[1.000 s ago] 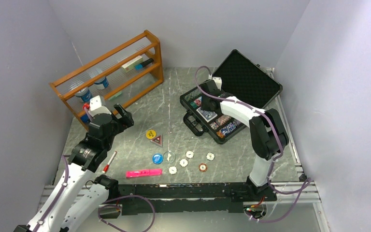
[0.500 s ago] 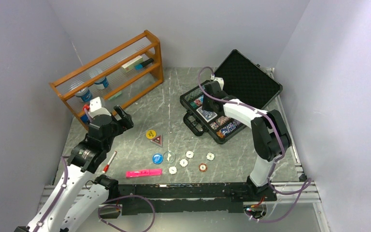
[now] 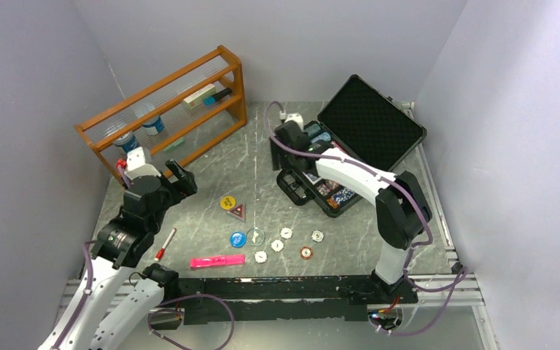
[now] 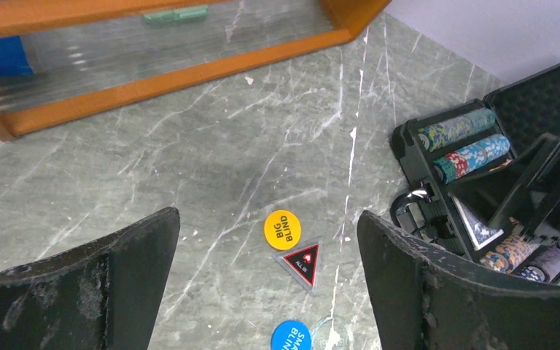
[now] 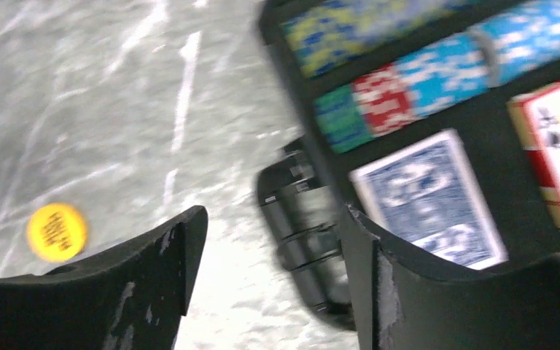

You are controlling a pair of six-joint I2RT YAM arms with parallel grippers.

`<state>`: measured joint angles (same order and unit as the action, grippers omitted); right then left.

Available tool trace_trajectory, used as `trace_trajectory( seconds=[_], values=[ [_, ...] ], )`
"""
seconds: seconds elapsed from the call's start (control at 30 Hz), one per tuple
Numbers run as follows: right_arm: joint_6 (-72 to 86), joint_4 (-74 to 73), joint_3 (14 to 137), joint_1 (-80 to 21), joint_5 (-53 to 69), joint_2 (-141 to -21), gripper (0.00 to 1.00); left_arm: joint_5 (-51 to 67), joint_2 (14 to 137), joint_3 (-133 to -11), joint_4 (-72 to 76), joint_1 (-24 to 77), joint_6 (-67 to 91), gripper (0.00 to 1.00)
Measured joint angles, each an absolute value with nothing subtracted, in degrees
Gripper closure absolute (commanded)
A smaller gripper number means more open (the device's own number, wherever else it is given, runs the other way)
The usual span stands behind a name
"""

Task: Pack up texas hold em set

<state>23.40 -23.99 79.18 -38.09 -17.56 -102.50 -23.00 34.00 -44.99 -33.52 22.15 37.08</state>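
Sitting just below right claw [image 5: 271, 219]: case [image 5: 445, 103].

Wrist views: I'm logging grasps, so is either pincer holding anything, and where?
Nothing is held. The right pincer is open and empty by the black case; the left pincer is open and empty too.

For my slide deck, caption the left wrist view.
Open left gripper frames the yellow Big Blind button; chip-filled case open at right.
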Motion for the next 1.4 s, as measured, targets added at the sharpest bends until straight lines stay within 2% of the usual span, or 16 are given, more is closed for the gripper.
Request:
trace_trajectory(
  seconds=[0.17, 0.57, 1.0, 1.23, 1.4],
  values=[
    [26.5, -24.8, 79.8, -47.5, -17.4, -101.9, 0.14, -26.1, 32.6, -50.1, -36.3, 22.2, 34.6, 0.03],
    [40.3, -29.0, 83.5, -59.5, -18.7, -111.1, 0.09, -32.3, 29.4, -55.7, -36.7, 22.2, 28.4, 0.03],
    [50.7, -36.4, 97.3, -66.1, -23.5, -125.6, 0.11, -34.4, 26.4, -53.7, -37.3, 22.2, 27.2, 0.03],
    [53.2, -41.0, 103.0, -67.2, -28.4, -130.3, 0.17, -34.4, 26.2, -51.4, -37.7, 22.2, 27.7, 0.03],
    [55.1, -41.2, 104.6, -67.2, -30.7, -131.6, 0.25, -34.7, 25.5, -50.9, -37.8, 22.2, 27.7, 0.03]
  ],
)
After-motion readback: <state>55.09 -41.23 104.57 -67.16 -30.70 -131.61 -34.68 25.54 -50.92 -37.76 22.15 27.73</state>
